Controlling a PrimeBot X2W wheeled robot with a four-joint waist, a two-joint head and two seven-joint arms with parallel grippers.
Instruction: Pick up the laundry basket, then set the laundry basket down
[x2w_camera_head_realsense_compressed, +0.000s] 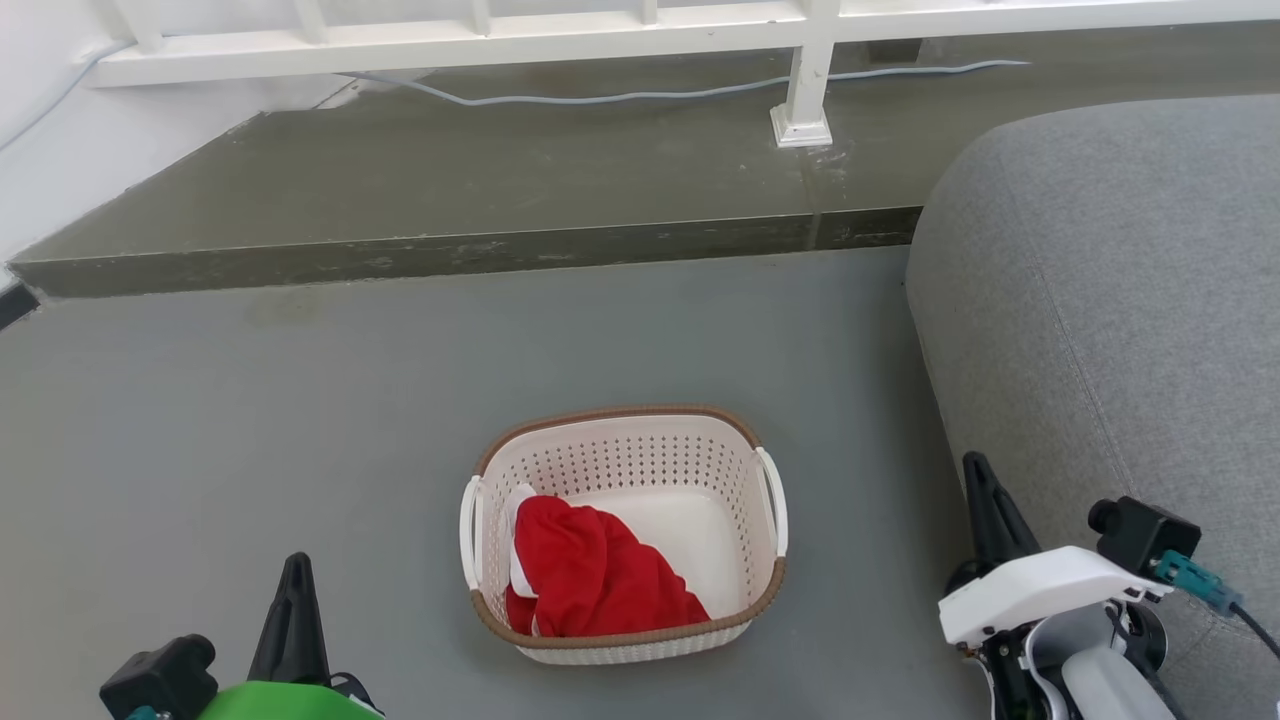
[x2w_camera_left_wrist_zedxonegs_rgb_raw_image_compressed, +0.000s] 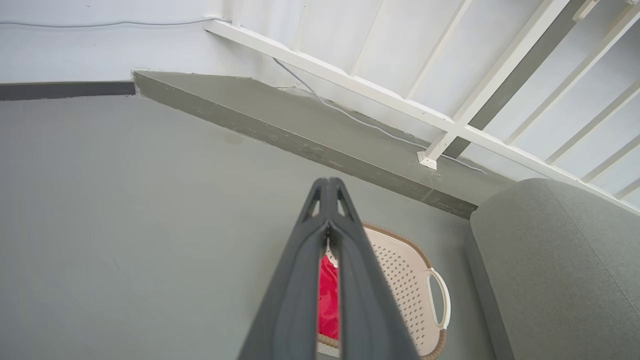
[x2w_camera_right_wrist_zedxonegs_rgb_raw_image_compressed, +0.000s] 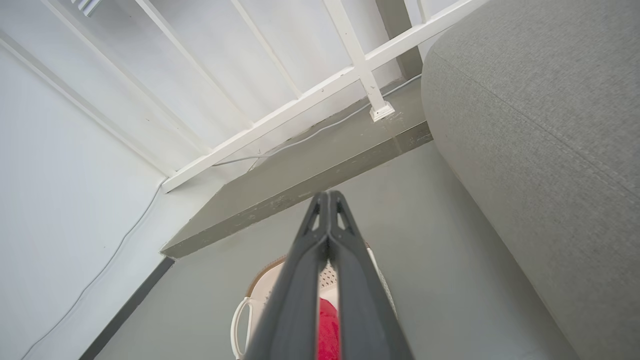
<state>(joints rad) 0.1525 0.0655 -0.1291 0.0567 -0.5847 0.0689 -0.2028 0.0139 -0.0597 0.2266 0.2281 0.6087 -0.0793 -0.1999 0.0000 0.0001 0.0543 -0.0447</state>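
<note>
Head view: cream-white perforated plastic laundry basket (x2w_camera_head_realsense_compressed: 640, 462) with brown rim sits lower centre on the grey floor (x2w_camera_head_realsense_compressed: 250, 450), red cloth (x2w_camera_head_realsense_compressed: 590, 575) inside. Probably light and stiff, so I'd grab the white side handles (x2w_camera_head_realsense_compressed: 468, 530). Left wrist: left jaws clamped together, empty. Right wrist: right jaws likewise.

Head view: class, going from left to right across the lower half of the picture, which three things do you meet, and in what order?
left end effector → laundry basket → right end effector
</note>
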